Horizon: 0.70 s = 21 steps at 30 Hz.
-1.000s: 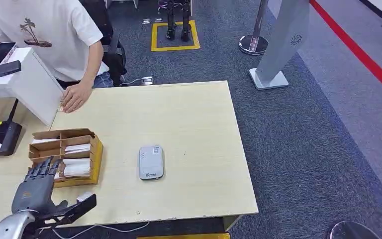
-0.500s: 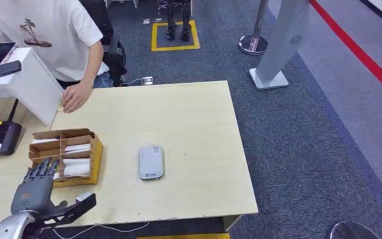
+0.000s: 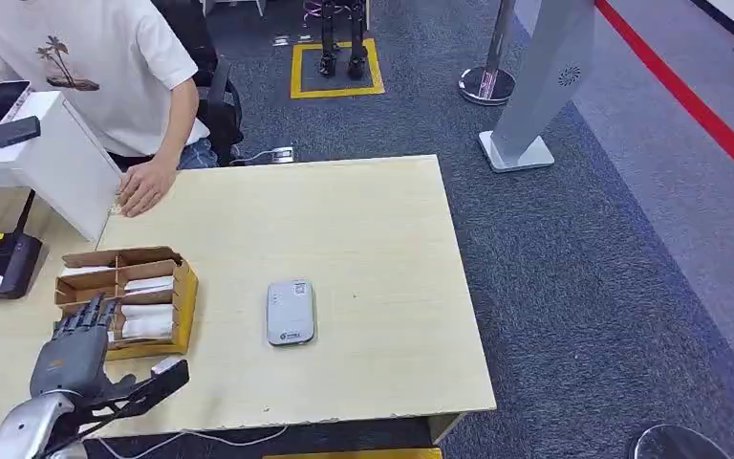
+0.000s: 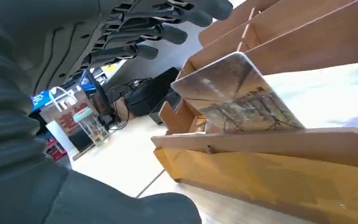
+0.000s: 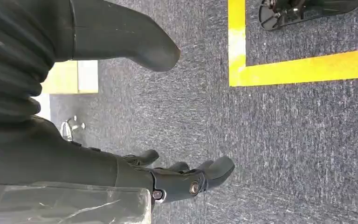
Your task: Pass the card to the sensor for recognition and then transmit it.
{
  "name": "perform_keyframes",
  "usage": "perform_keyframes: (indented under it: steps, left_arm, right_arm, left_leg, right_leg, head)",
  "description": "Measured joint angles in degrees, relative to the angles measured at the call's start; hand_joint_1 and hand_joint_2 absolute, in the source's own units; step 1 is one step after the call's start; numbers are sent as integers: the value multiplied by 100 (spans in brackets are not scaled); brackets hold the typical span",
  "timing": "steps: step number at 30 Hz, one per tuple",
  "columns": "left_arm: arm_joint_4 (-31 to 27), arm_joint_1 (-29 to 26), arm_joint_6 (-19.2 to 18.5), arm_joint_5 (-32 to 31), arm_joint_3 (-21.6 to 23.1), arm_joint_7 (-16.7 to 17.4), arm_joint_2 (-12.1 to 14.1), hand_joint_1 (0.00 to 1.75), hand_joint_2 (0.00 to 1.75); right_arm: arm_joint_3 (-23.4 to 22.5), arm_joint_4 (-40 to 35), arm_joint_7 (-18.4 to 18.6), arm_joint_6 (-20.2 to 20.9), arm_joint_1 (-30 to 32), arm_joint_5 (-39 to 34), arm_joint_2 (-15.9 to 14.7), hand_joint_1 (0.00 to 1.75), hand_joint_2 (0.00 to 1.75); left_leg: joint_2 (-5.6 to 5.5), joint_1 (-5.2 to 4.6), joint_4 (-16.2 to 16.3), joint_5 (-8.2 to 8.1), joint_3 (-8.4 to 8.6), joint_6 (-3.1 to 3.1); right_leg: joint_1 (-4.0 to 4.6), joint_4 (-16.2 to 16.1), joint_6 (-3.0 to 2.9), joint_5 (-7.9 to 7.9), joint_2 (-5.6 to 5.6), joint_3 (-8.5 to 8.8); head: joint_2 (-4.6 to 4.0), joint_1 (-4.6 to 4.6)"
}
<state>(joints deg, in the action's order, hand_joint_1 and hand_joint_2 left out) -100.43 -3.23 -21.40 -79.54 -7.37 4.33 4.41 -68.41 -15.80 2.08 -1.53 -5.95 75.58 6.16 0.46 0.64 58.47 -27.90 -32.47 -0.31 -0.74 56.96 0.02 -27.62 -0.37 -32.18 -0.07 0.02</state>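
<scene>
The left robot hand [image 3: 75, 346] hovers at the near end of the cardboard card box [image 3: 183, 287] on the bench [image 3: 363, 239], fingers spread apart and holding nothing. A card [image 4: 235, 95] stands tilted in the nearest compartment, its top edge rising above the box wall, just beside the fingertips [image 4: 168, 32]. To grip well, bring the thumb to one face and the fingers to the other, pinch near that raised edge, then lift straight up so the divider is not dragged. The sensor [image 3: 291, 312] lies flat, well apart towards the bench's middle. The right robot hand [image 5: 186, 179] hangs above the carpet, fingers loosely apart, empty.
</scene>
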Motion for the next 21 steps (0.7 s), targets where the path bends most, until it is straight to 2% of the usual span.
perform_keyframes:
  steps: [13,14,15,16,21]
  left_arm:
    - [192,132,41,50,13,-2,-103,0,175]
    - [194,134,41,50,18,-2,-107,154,175]
    - [194,134,41,50,22,-2,-111,169,175]
    - [194,134,41,50,28,-2,-114,175,175]
    - [194,133,57,70,94,-17,-118,175,175]
  right_arm:
    - [11,0,9,7,1,4,0,0,175]
    - [11,0,9,7,0,4,0,0,175]
    - [13,0,9,7,0,7,0,0,175]
    - [13,0,9,7,1,7,0,0,175]
    - [18,0,9,24,1,11,0,0,175]
  left_leg:
    - [1,0,0,0,0,0]
    - [1,0,0,0,0,0]
    - [1,0,0,0,0,0]
    - [1,0,0,0,0,0]
    - [0,0,0,0,-1,0]
  right_leg:
    - [0,0,0,0,1,-1]
    - [0,0,0,0,1,0]
    - [0,0,0,0,1,0]
    - [0,0,0,0,1,0]
    - [0,0,0,0,0,0]
  head:
    - [-2,0]
    - [-2,2]
    - [-2,0]
    - [-2,2]
    - [-2,2]
